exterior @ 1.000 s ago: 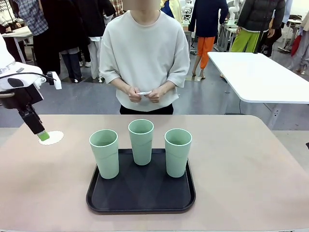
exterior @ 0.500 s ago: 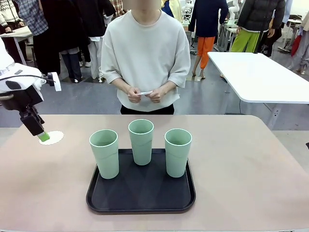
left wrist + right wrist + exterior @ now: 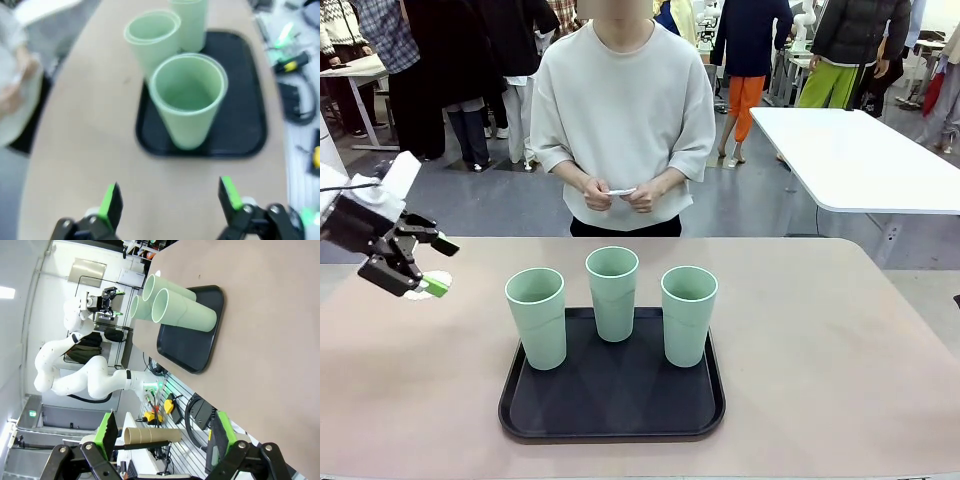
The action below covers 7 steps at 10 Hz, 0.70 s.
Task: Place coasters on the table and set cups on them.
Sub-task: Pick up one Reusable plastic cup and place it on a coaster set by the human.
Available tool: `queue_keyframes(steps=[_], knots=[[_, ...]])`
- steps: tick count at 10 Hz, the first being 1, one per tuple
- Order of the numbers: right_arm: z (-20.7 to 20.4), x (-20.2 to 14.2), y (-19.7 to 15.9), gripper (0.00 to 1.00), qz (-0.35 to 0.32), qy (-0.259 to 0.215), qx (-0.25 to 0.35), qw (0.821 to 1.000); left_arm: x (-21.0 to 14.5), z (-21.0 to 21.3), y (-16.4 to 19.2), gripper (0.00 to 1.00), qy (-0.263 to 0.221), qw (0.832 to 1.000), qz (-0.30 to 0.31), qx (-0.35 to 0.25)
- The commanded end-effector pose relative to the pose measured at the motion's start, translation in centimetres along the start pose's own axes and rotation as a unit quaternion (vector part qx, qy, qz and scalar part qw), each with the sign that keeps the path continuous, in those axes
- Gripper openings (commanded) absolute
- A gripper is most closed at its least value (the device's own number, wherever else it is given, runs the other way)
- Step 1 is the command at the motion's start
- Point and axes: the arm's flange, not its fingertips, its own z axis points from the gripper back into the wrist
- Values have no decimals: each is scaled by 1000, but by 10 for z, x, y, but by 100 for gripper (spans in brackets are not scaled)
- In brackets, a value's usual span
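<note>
Coaster work is under way: the left fingers (image 3: 436, 288), spread wide and empty, hover well above one coaster (image 3: 418, 294) lying on the desk (image 3: 820, 380), partly hiding it. The right fingers (image 3: 107, 432) also stand wide, holding nothing. All three cups (image 3: 612, 290) stand on the black tray (image 3: 610, 420), so setting them is left. The person's hands (image 3: 620, 195) pinch something white, too small to identify.

Black tray (image 3: 610, 400), rounded corners, lies flat and level at centre. A person in a pale short-sleeved top (image 3: 620, 110) stands at the far side. White bench (image 3: 850, 160) stands beyond, to the right. Bystanders (image 3: 750, 60) are gathered behind.
</note>
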Motion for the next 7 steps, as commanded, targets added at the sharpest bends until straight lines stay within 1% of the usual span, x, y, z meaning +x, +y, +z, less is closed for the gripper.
queue_keyframes(steps=[1,3,5,7], knots=[[1,0,2,100,6,-3,7,1000,-30,-21,20,100,-41,994,20,-95],[1,0,2,100,6,-3,7,1000,-34,-35,34,100,-43,990,16,-135],[1,0,2,100,6,-3,7,1000,-40,-46,33,100,-70,991,0,-116],[1,0,2,100,6,-3,7,1000,-38,-49,34,100,-80,989,-7,-121]])
